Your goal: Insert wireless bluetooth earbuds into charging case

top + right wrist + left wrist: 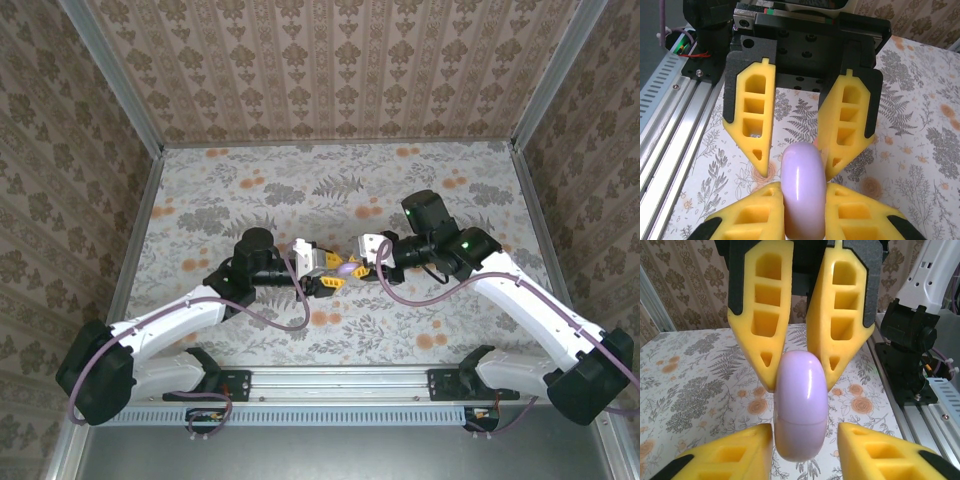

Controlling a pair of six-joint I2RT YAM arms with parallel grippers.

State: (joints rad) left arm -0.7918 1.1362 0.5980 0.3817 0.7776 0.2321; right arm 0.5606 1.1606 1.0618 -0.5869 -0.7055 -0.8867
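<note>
**Operator:** Report on the right gripper (362,262).

**Inspector:** Clamped onto the lilac disc (346,269); both yellow fingers (765,197) pressed against its two broad sides; reaching in from the right side of the desk (250,190).

**Operator:** And on the left gripper (325,272)?

**Inspector:** Set narrowly apart around that disc from the opposite side; touching it with one finger (757,437); standing just clear of it with the other.

**Operator:** Position of the disc?

**Inspector:** Caught edge-up between the two grippers, tip to tip; placed over the middle of the desk, about midway between the left and right edges and well apart from every corner; marked by a thin seam near one end, as seen from the left wrist; contact with the desk surface: none.

**Operator:** Placement of the charging case and the earbuds?

**Inspector:** The case is that lilac disc, held between the two grippers; the earbuds are not in sight.

**Operator:** Anything further to log?

**Inspector:** Leaf-patterned cloth with orange flower prints (325,318) across the desk; aluminium rail (340,378) along the near edge, carrying both arm bases; purple cable (270,322) looped below the left wrist, with another off the right.
</note>
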